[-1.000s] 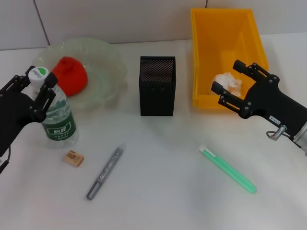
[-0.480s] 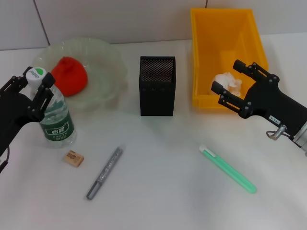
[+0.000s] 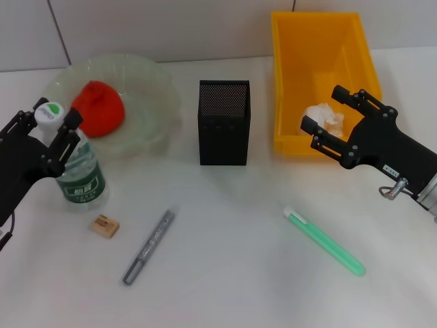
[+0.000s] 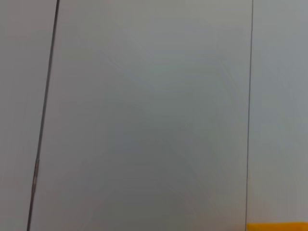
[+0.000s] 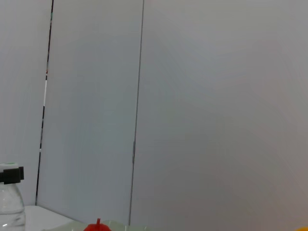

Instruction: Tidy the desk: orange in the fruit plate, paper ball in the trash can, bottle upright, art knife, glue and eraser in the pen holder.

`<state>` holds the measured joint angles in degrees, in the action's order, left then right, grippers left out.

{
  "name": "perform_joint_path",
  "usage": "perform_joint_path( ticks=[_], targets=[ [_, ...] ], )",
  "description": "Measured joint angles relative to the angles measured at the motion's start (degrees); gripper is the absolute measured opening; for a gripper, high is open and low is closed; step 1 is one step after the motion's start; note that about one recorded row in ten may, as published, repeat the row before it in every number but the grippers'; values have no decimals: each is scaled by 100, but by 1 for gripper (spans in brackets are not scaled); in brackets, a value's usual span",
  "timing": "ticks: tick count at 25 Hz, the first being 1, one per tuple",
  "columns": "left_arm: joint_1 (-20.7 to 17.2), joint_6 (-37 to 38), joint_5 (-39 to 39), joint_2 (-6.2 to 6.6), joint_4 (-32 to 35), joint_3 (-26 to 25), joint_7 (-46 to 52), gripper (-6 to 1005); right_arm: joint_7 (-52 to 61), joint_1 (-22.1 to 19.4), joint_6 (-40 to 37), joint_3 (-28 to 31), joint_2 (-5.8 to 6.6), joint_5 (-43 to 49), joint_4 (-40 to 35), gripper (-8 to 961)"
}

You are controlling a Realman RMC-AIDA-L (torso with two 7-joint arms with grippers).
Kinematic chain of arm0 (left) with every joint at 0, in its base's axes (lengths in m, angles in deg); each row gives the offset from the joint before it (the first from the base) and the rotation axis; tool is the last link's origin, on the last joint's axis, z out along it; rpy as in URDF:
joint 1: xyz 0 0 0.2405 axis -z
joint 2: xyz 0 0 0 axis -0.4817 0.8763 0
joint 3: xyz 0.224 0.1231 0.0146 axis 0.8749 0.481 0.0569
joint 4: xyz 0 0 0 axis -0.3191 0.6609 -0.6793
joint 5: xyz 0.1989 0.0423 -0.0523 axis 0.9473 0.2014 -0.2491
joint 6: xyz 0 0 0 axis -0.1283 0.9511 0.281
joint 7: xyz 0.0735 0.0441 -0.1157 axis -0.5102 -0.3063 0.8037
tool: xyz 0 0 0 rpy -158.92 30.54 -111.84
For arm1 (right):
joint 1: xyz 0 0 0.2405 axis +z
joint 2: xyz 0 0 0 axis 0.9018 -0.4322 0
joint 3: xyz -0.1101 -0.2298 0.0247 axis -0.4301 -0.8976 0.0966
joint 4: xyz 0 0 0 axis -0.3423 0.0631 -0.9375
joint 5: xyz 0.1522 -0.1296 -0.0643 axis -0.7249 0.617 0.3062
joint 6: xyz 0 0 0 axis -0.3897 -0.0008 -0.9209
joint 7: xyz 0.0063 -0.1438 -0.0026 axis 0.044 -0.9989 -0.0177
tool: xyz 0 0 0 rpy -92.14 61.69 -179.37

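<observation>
The left gripper [image 3: 49, 133] is clenched around the neck of the standing water bottle [image 3: 76, 174], while the right gripper [image 3: 336, 123] waits with fingers spread beside the yellow bin [image 3: 287, 82].

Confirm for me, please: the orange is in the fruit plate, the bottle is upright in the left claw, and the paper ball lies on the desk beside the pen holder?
One detail is off. The head view shows the paper ball inside the yellow trash can, not on the desk beside the pen holder. The rest holds: orange in the fruit plate, bottle upright in the left claw.
</observation>
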<state>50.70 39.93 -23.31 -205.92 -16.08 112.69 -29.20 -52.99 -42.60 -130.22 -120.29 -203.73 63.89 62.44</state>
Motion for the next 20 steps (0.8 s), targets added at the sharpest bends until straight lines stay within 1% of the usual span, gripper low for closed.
perform_joint_path(
  ticks=[2,11,18,20],
  targets=[
    [-8,12,-1,0,0,0,12,575,0,0,0,0,0,0,0,766],
    [-36,83,-4,1,13,-13,30,744,0,10,7,0,0,0,0,767],
    [-60,365,34,25,36,-1,43,860,0,18,54,0,0,0,0,767],
    [-63,429,35,27,36,2,46,860,0,18,55,0,0,0,1,767]
  ],
)
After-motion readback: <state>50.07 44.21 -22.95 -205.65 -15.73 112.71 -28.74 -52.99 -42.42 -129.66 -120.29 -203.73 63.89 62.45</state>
